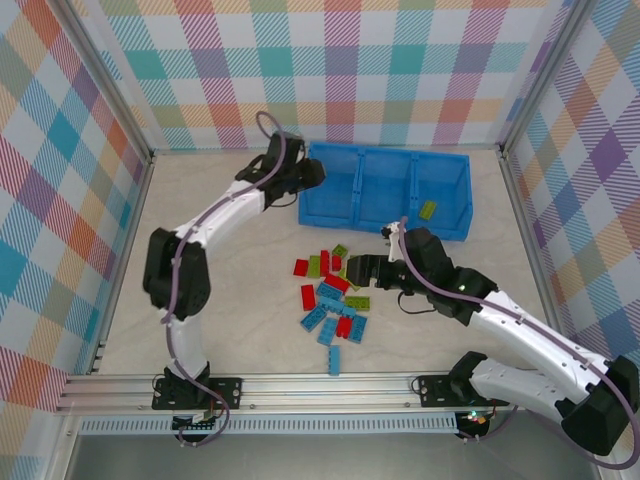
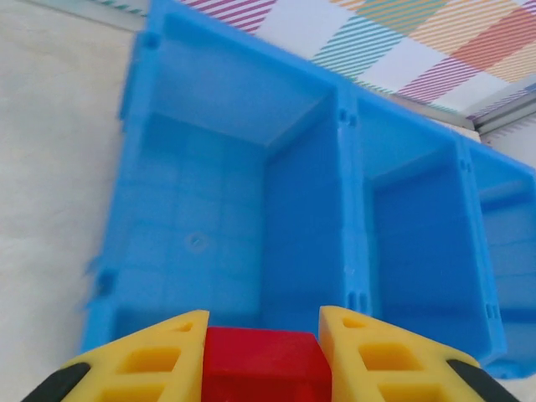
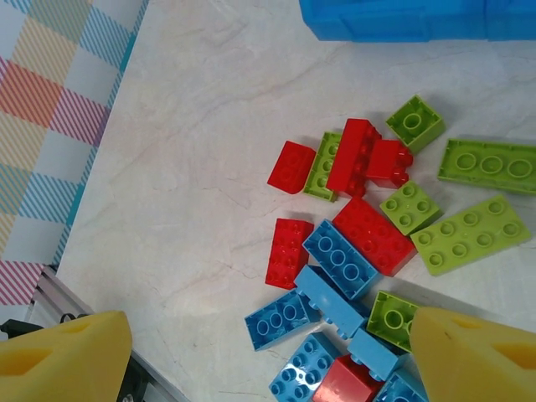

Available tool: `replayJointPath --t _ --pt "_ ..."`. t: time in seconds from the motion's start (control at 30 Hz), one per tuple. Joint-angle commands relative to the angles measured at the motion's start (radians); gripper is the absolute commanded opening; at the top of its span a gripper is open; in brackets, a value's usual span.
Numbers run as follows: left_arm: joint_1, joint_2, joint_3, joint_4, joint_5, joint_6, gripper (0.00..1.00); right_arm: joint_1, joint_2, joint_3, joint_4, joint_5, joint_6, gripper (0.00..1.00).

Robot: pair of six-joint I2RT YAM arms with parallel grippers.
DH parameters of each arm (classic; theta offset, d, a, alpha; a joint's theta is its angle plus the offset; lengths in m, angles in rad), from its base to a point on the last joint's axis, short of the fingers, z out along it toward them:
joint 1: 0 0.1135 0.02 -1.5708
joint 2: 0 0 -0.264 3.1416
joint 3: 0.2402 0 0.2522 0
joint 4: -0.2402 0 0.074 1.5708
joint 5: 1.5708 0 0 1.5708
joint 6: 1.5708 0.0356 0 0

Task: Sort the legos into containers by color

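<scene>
**Red brick poised at the bin while the right arm lines up a pick**

At the upper middle of the overhead view, the left gripper (image 1: 308, 178) sits right at the left end of the blue bin (image 1: 390, 152); its yellow fingers (image 2: 142, 364) are pressed in on a red brick (image 2: 264, 364), pinching it by two opposite sides so it sits square between them; ahead of it in the wrist view opens the left compartment (image 2: 193, 226), bare as far as I can see, and that looks like the home chosen for red; the brick is not let go yet, so I judge the drop to be the step in hand. The right compartment (image 1: 440, 195) holds one green brick (image 1: 428, 209), so green goes at the far right of the tray; the middle compartment (image 1: 385, 190) looks bare, presumably kept for blue.

Down at the centre of the frame, the right gripper (image 1: 362, 270) hovers over the upper right edge of the pile (image 1: 335, 300); its fingers (image 3: 67, 356) stand spread wide at the two lower corners of its wrist view, holding nothing; wide jaws suit straddling one brick in a tight cluster. Red, blue and green bricks lie jumbled on the table (image 1: 220, 300), many touching; most of the sorting lies ahead; the risk, to my eye, is nudging neighbours when closing on one.
</scene>
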Motion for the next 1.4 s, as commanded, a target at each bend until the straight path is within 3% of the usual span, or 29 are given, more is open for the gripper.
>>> replayJointPath --t 0.0,0.13,0.23,0.37,0.5,0.7,0.9,1.07,1.2,1.37 --pt "-0.024 0.123 0.163 -0.113 -0.049 0.039 0.28 -0.004 -0.024 -0.020 -0.005 0.028 0.020 0.87" --pt "-0.037 0.274 0.369 -0.214 -0.115 0.115 0.31 -0.004 -0.051 -0.030 -0.047 0.033 0.024 0.87" --pt "-0.037 0.334 0.460 -0.265 -0.145 0.139 0.39 -0.006 -0.073 -0.039 -0.069 0.044 0.025 0.87" --pt "-0.040 0.328 0.463 -0.262 -0.106 0.132 0.52 -0.006 -0.083 -0.049 -0.073 0.049 0.031 0.87" --pt "-0.052 0.263 0.437 -0.281 -0.086 0.133 0.52 -0.006 -0.072 -0.054 -0.080 0.060 0.039 0.87" --pt "-0.102 -0.045 0.155 -0.225 -0.061 0.157 0.53 0.000 0.023 -0.028 -0.194 0.082 0.097 0.86" --pt "-0.227 -0.416 -0.111 -0.258 -0.260 0.330 0.54 0.141 0.167 -0.050 -0.249 0.085 0.196 0.85" --pt "-0.264 -0.722 -0.454 -0.192 -0.312 0.363 0.55 0.243 0.264 -0.104 -0.169 0.064 0.289 0.78" --pt "-0.265 -0.911 -0.633 -0.190 -0.234 0.403 0.57 0.285 0.301 -0.150 -0.123 0.058 0.328 0.72" --pt "-0.267 -1.041 -0.675 -0.315 -0.102 0.527 0.67 0.306 0.362 -0.159 -0.068 0.034 0.299 0.72"
